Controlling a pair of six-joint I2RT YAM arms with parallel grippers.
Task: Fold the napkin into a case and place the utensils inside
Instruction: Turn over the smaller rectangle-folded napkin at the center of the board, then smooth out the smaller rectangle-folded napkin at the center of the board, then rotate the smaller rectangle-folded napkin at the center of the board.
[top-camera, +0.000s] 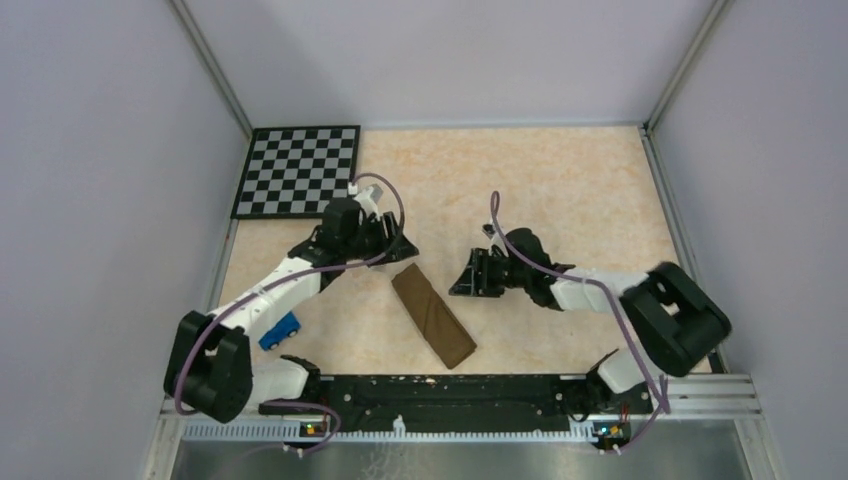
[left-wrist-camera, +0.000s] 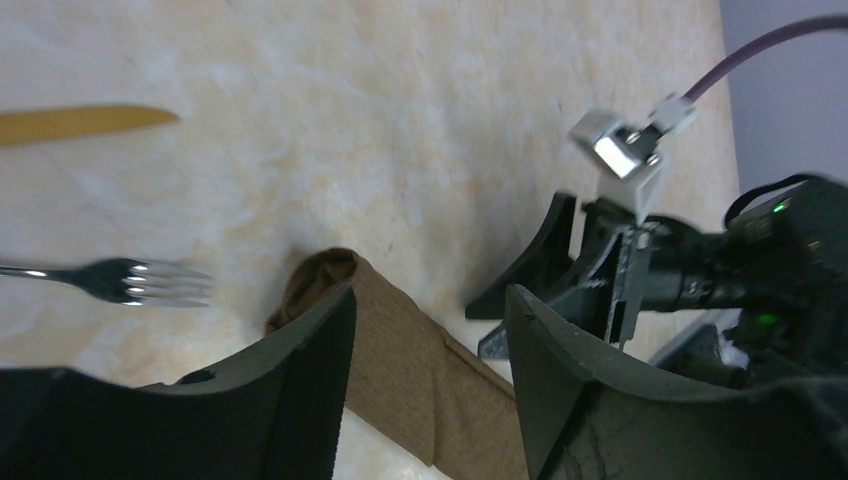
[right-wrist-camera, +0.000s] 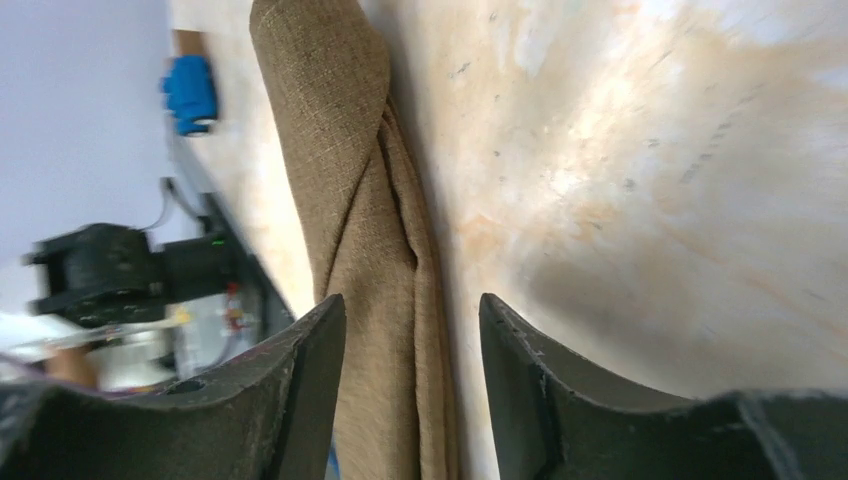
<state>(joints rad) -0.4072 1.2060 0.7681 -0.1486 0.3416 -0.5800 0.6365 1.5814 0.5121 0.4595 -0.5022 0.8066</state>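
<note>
The case (top-camera: 433, 316), slanting toward the table's (top-camera: 560, 180) near edge, is being flanked by the left gripper (top-camera: 400, 250) and the nearer right gripper (top-camera: 462, 278), both open-jawed.

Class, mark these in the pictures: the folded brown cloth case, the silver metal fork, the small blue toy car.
Folded brown cloth case (top-camera: 433, 317), top view, its middle.
Silver metal fork (left-wrist-camera: 122, 279), left wrist view, its head.
Small blue toy car (top-camera: 279, 331), top view, its roof.

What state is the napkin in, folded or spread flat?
Folded: the napkin lies as a long narrow strip with overlapping layers showing.
</note>
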